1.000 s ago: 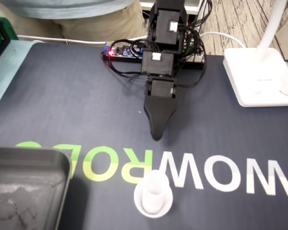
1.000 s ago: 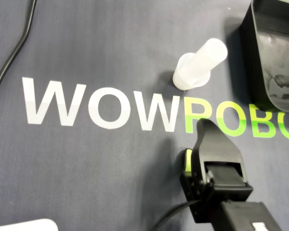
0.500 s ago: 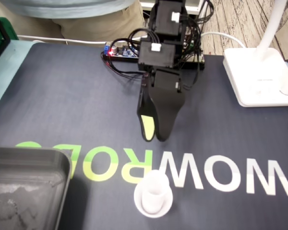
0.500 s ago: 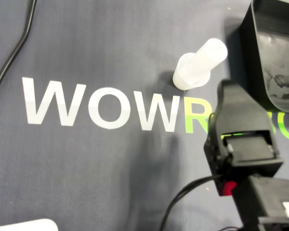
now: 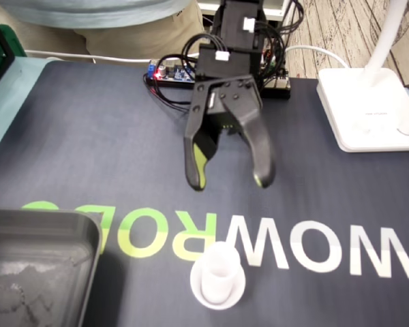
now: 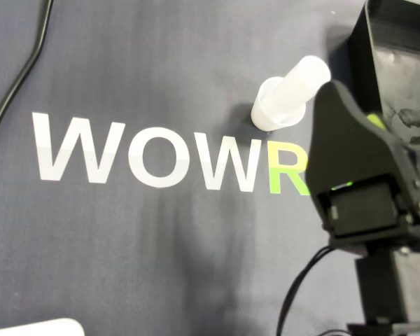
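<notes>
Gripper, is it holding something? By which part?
Nothing. The gripper is open and empty; the white tube stands apart from it, untouched.

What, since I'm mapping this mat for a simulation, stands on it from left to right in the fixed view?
Black tray → white tube on a round base → white lamp base. The open gripper overlaps the tube's span, so it is left out.

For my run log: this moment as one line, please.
white cup: upright on mat, untouched | gripper: open, apart from cup | dark tray: apart from cup
</notes>
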`<state>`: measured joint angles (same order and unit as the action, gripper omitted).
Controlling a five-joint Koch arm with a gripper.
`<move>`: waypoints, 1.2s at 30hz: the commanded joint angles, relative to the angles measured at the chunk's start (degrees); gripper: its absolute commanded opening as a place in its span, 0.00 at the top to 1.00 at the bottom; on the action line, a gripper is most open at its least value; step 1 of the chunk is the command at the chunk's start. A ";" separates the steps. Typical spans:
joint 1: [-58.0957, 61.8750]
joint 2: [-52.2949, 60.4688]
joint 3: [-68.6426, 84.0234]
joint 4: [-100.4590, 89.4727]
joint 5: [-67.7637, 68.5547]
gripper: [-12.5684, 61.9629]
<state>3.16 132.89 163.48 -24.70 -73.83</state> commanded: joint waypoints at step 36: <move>0.09 -42.19 -0.88 -50.54 -10.20 0.39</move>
<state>3.78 90.97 164.97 -70.49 -82.88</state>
